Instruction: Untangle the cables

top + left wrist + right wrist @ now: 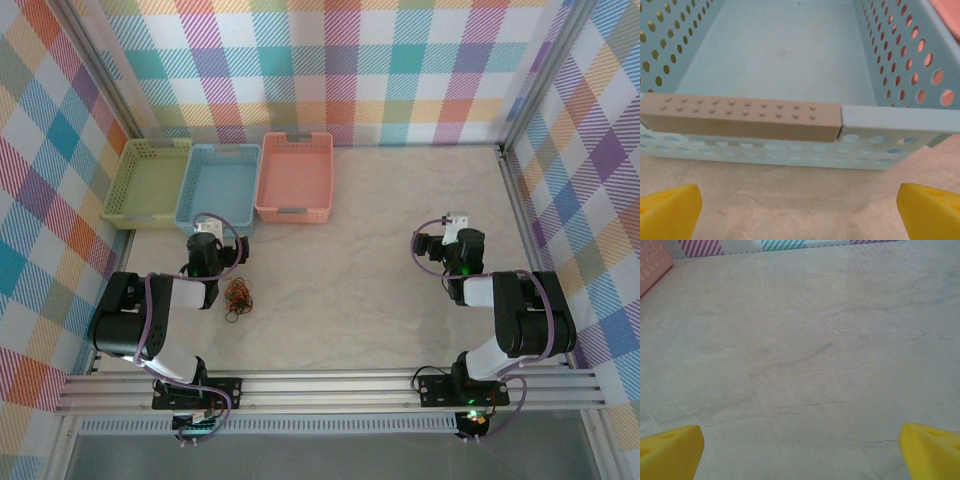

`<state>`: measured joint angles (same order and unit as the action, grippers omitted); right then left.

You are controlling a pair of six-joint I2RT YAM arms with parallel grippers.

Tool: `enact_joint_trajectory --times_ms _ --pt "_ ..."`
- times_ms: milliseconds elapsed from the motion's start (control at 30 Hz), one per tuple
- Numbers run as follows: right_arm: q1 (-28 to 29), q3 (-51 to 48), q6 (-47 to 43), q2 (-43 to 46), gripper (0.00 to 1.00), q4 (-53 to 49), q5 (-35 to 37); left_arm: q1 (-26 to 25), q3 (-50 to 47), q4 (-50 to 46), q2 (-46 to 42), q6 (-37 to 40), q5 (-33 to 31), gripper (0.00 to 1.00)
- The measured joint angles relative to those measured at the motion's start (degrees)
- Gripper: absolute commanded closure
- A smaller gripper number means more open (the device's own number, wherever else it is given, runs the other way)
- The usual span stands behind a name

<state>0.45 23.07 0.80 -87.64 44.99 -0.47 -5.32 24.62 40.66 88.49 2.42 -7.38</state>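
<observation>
The cables lie in a small tangled heap of orange-red, black and green wire on the table, just right of my left forearm. My left gripper is above and left of the heap, open and empty, and it faces the near wall of the blue basket. In the left wrist view its yellow fingertips stand wide apart over bare table in front of that basket's wall. My right gripper hangs open and empty over bare table at the right, and its yellow fingertips are spread in the right wrist view.
Three empty baskets stand side by side at the back left: green, blue, and pink. A tan grip strip sits on the blue basket's near rim. The pink basket's corner shows far left of the right gripper. Plaid walls enclose the table.
</observation>
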Motion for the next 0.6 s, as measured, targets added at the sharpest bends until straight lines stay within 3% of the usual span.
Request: enact_joint_trajectory --times_ms 167,333,433,600 --pt "1.6 1.2 0.0 8.1 0.0 -7.7 3.0 -3.6 2.0 -6.5 -9.7 1.4 -3.1 0.0" --pt "3.4 1.2 2.2 19.5 0.04 -13.5 4.9 -5.9 5.7 -15.1 -19.0 -2.4 -5.2 0.0" --pt "3.6 1.2 5.6 25.8 0.07 -17.4 4.0 -5.2 12.5 -23.5 -20.5 -10.0 -7.9 0.0" --pt "4.7 1.2 13.2 32.0 0.1 -20.1 -0.3 0.6 27.4 -36.8 -17.2 -19.3 -6.9 0.0"
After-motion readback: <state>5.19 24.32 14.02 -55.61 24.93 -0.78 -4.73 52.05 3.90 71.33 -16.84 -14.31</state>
